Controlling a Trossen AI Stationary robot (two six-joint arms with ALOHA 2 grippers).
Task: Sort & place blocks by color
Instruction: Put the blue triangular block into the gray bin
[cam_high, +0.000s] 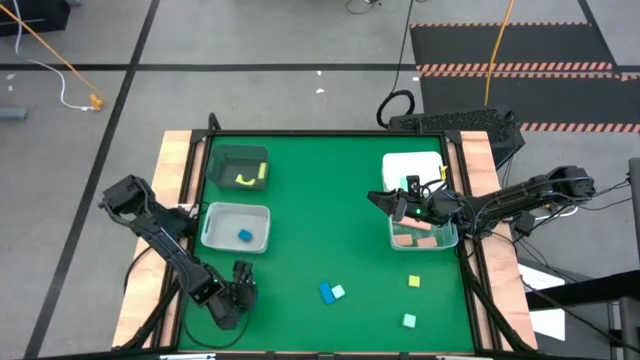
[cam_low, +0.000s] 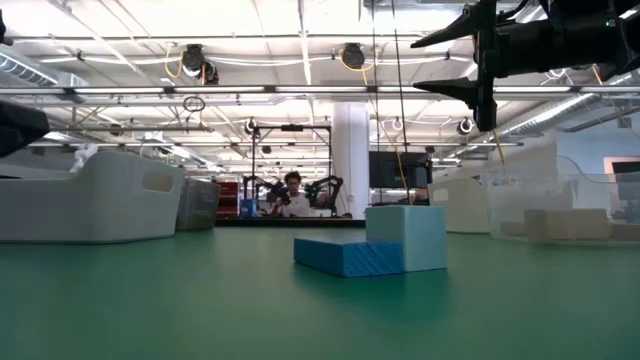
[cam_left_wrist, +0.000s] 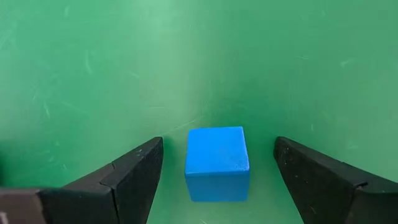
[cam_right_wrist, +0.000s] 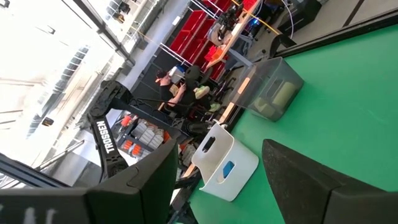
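One small blue plastic cube (cam_left_wrist: 217, 163) sits squarely between the left tool's (cam_left_wrist: 217, 177) wide-open fingers, untouched on the green desk (cam_left_wrist: 186, 62), nearest that arm.

Overhead straight down, low level across table (cam_high: 330, 190), wrists close, sharing table

green table (cam_high: 330, 200) | four bins (cam_high: 236, 226) | loose blocks (cam_high: 331, 292)
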